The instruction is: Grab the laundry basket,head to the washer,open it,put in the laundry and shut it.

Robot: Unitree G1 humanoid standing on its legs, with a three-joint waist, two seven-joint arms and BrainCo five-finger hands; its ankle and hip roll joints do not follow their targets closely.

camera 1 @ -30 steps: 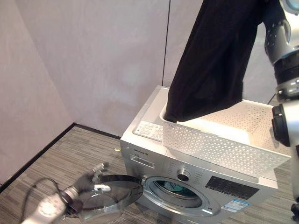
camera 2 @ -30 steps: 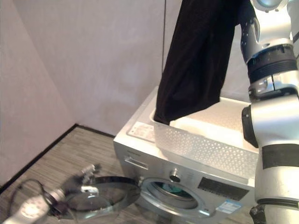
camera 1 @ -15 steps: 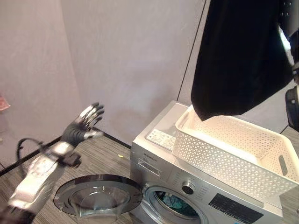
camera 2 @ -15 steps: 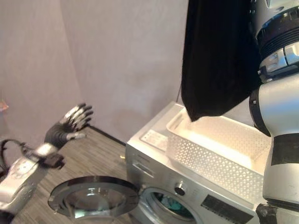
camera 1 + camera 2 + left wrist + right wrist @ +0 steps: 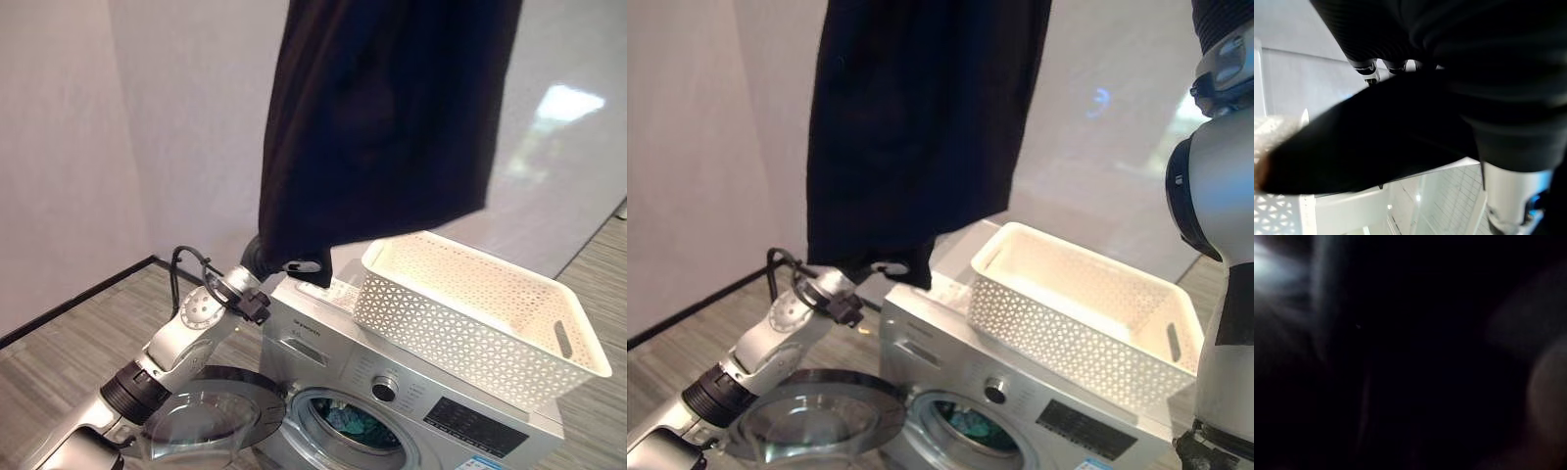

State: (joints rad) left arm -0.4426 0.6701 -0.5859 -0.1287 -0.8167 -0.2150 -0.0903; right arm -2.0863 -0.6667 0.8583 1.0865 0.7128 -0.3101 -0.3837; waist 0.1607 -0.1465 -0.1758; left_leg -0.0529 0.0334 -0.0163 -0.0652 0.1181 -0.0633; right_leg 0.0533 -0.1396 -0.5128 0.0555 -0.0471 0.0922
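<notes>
Half a second ago the left hand (image 5: 263,257) was spread out in the air off to the side; now it has come up to the bottom edge of the black cloth (image 5: 382,127), and the cloth has swung over from above the basket (image 5: 480,304) to hang in front of the washer (image 5: 411,392). I think the left hand is there to catch the loose end so the cloth can be fed down. Its fingers (image 5: 1367,67) are tucked behind the cloth, so I cannot tell if they grip it.

Nearest, below those fingers, the round door (image 5: 211,416) lies wide open, and some clothes already sit inside the drum. Just past the fingers, the white basket sits on top of the washer and looks empty. The cloth hangs from up high where the right arm reaches; the right wrist view is dark, so I cannot tell how that hand holds it
</notes>
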